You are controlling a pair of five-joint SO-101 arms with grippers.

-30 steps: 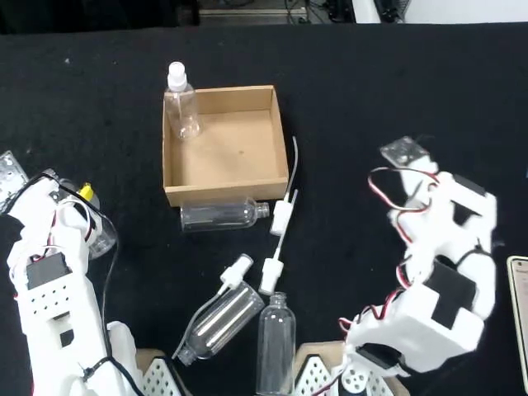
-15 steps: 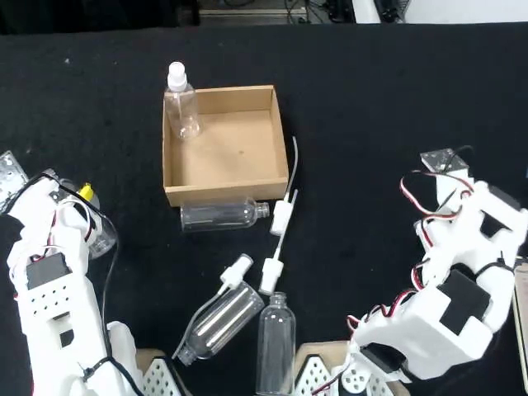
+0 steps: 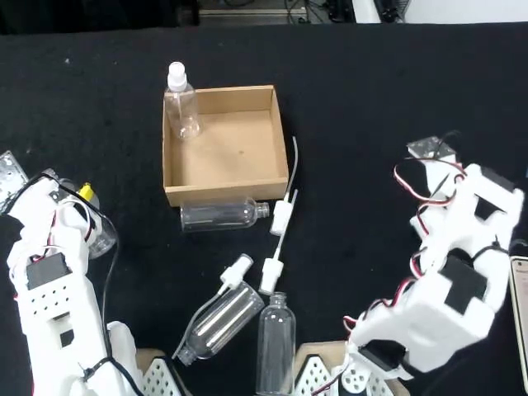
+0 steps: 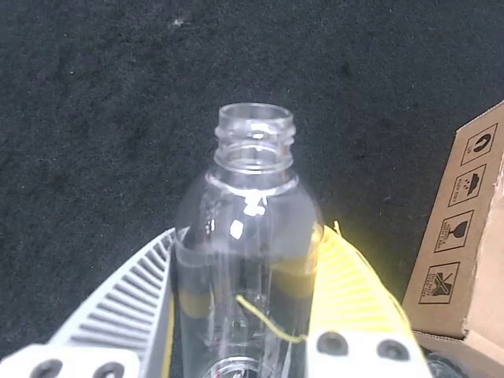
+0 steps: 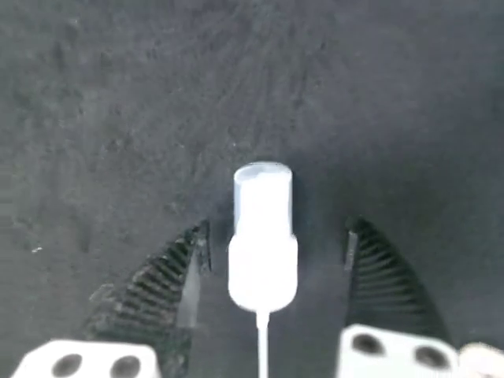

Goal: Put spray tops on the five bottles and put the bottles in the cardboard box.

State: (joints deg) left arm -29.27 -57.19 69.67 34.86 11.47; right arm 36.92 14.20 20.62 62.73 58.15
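Nearest the arm bases, a slanted bottle (image 3: 219,322) and a straight bottle (image 3: 276,342) lie uncapped, side by side on the black worktop (image 3: 371,82). Just beyond them lie a short spray top (image 3: 236,271) and a tubed spray top (image 3: 271,276). A third spray top (image 3: 282,214) rests farther on, beside the neck of a lying bottle (image 3: 221,216). That bottle runs along the near wall of the cardboard box (image 3: 219,195). A capped bottle (image 3: 180,103) stands in the box's far left corner.

At the left, the left pincer (image 4: 248,232) is clamped around the body of an open-necked held bottle (image 4: 253,189). None of this has shifted over the last second.

The right pincer (image 3: 429,148) has swung: a second ago it was nearer the box, then it went out to the right, and now it has come partway back. A white top (image 5: 263,244) lies between its open fingers, with its tube running back toward the wrist. This pincer does not grip the top yet.
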